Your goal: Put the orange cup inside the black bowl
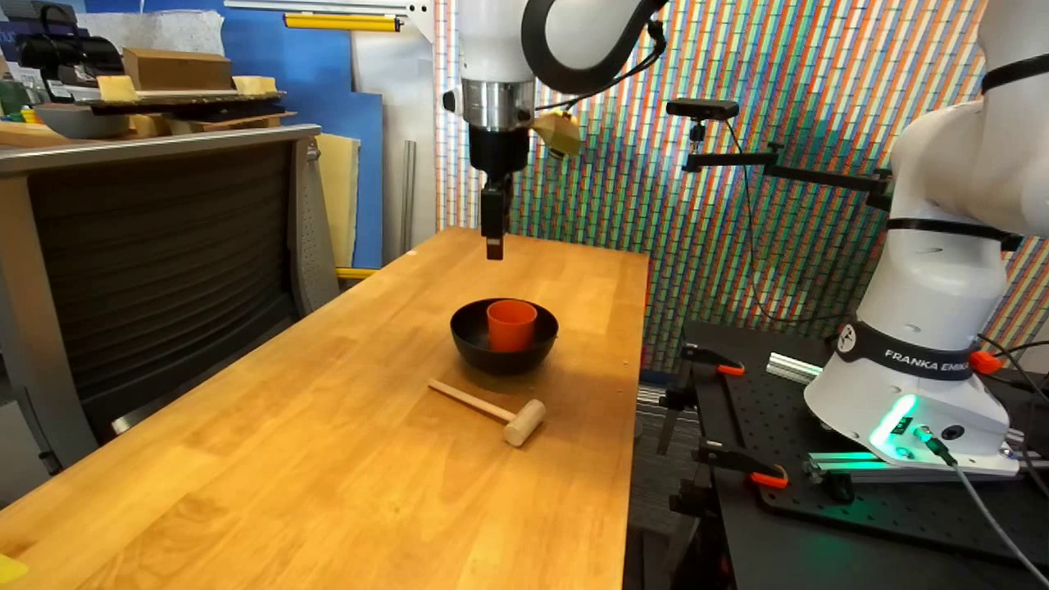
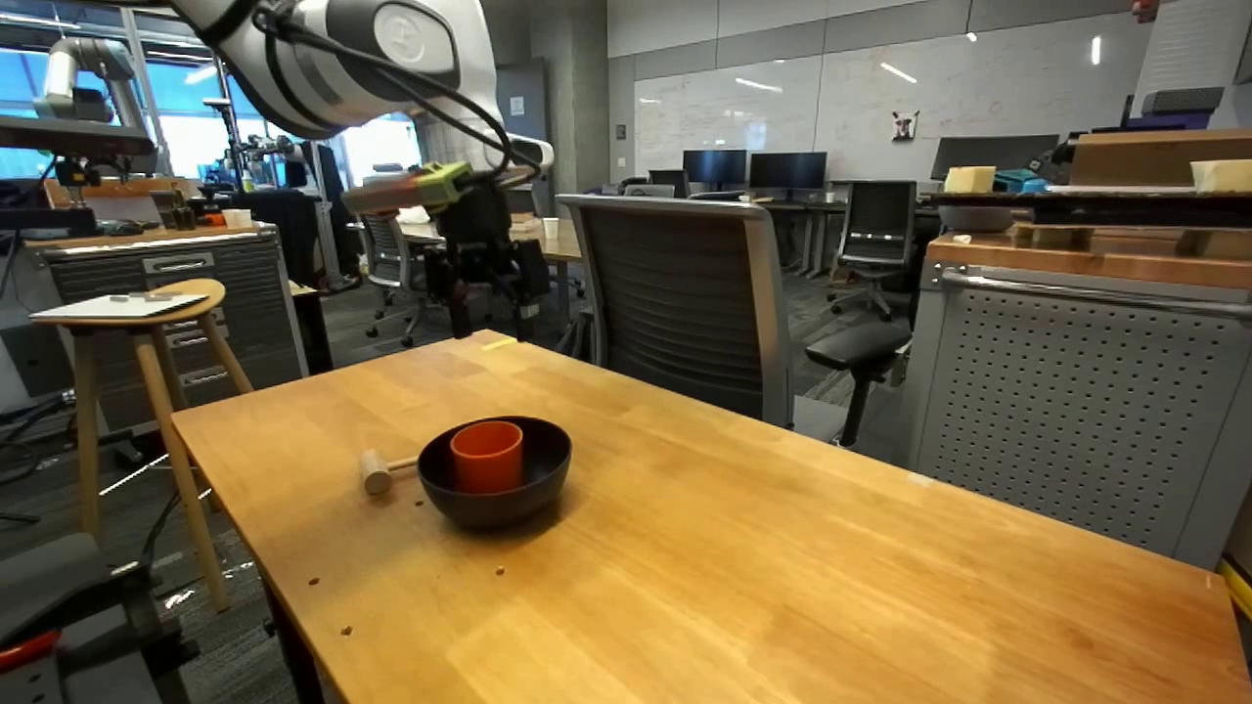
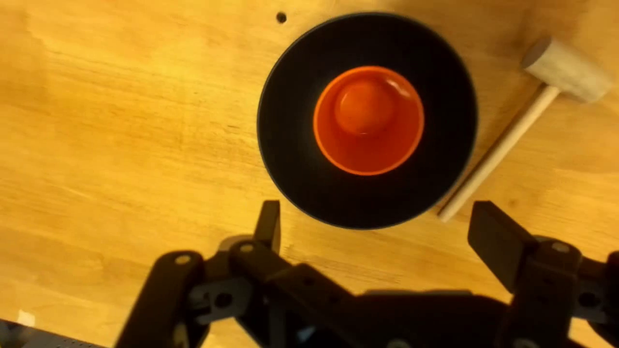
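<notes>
Orange plastic cup (image 3: 368, 121) seated upright inside black bowl (image 3: 289, 140). Gripper (image 3: 377, 212) held clear above — fingers (image 3: 498, 241) well apart, nothing gripped. Cup prob. light, semi-stiff, maybe slick — if adj. req'd, best pinched gently across rim (image 3: 368, 172).

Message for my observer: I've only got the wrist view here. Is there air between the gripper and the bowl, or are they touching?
Observer: There's air between them. In an exterior view the gripper hangs above the black bowl, touching neither it nor the orange cup inside.
Operator: Good. What stands right next to the table?
Observer: A chair, beside one long edge, as both exterior views show.
Operator: Any indicator lit on the arm's base?
Observer: Yes, a light there glows green in an exterior view.
</notes>
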Tool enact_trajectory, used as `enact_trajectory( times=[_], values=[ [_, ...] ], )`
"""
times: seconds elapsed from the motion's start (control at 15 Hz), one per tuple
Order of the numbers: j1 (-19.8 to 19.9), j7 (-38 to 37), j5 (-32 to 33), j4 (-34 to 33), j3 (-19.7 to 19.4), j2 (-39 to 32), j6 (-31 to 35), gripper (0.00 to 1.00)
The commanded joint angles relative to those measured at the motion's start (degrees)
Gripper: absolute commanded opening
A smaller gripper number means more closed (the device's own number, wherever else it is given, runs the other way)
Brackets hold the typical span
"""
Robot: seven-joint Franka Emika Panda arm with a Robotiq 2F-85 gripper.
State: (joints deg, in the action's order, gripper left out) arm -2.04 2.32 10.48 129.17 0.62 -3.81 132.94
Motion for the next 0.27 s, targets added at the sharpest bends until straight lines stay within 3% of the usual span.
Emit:
enact_trajectory(
  times=[0.0,0.2],
  values=[
    [0.11,1.11,-2.54,-0.44,0.76,1.66,-4.35,1.0],
    [0.03,2.83,-5.4,-0.71,1.2,4.15,-9.32,1.0]
  ],
)
